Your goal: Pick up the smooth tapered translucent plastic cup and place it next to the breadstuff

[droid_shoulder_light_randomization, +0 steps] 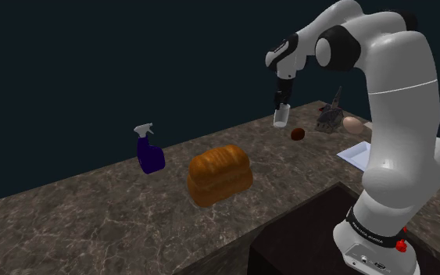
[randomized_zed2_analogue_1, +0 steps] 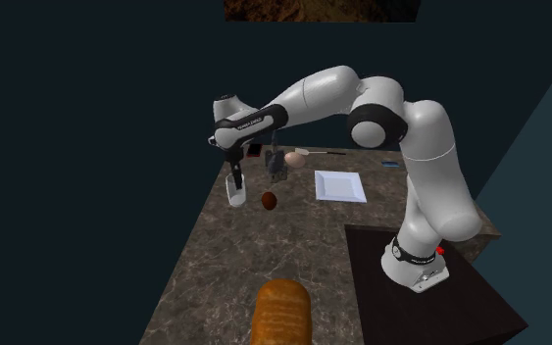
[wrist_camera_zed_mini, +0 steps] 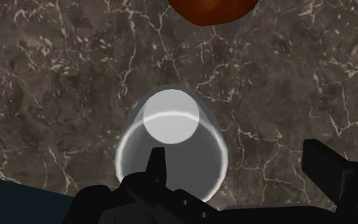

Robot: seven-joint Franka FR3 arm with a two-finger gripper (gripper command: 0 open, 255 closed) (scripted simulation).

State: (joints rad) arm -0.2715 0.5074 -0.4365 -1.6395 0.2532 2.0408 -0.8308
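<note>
Straddling one wall of the pale translucent tapered cup (wrist_camera_zed_mini: 171, 121), my black claw (wrist_camera_zed_mini: 234, 158) is released; next: clench, lift almost straight up

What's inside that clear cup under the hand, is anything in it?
The cup shows a bare pale bottom. One finger of the open hand reaches over its mouth and hides the near part of the inside.

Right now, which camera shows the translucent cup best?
The wrist view: it looks straight down into the cup, showing most of its rim and its base. The shoulder and second exterior views show it small, side-on, beneath the tool.
</note>
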